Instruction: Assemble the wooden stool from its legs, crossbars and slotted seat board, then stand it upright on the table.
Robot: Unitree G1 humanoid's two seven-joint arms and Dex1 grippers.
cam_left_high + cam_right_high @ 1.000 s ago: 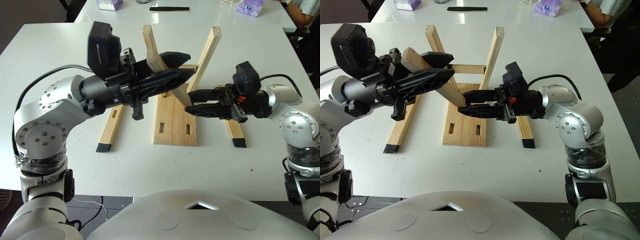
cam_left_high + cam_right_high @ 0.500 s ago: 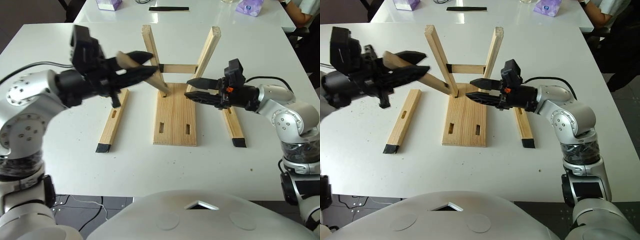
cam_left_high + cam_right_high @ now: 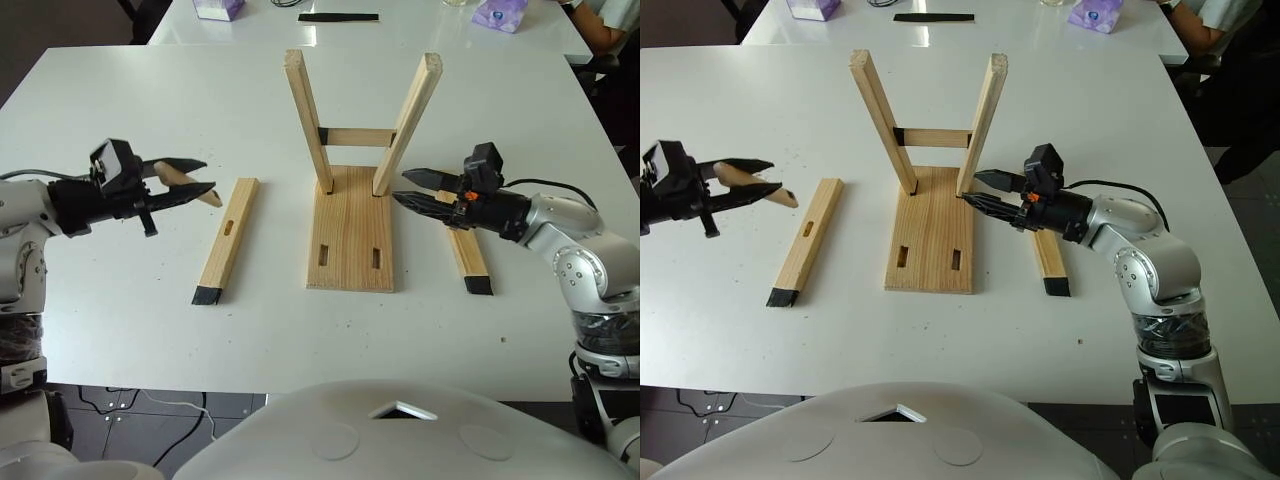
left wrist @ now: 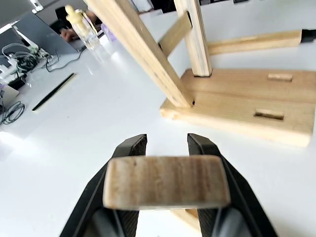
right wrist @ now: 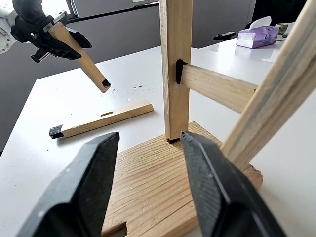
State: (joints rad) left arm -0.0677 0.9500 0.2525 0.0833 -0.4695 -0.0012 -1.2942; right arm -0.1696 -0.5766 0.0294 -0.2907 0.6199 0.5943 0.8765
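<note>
Assembly is sitting half done: two pale wooden legs (image 3: 308, 120) with crossbar (image 3: 358, 137) are standing in the slotted seat board (image 3: 350, 225), two slots (image 3: 324, 255) empty. My left gripper (image 3: 205, 175) is clamping a black-tipped stick (image 4: 167, 181); my right gripper (image 3: 400, 185) is gaping.

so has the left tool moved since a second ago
Yes. The left tool, shut on a short wooden bar, has swung to the robot's left, from above the slotted wooden seat board to beyond the loose wooden leg lying flat.
</note>
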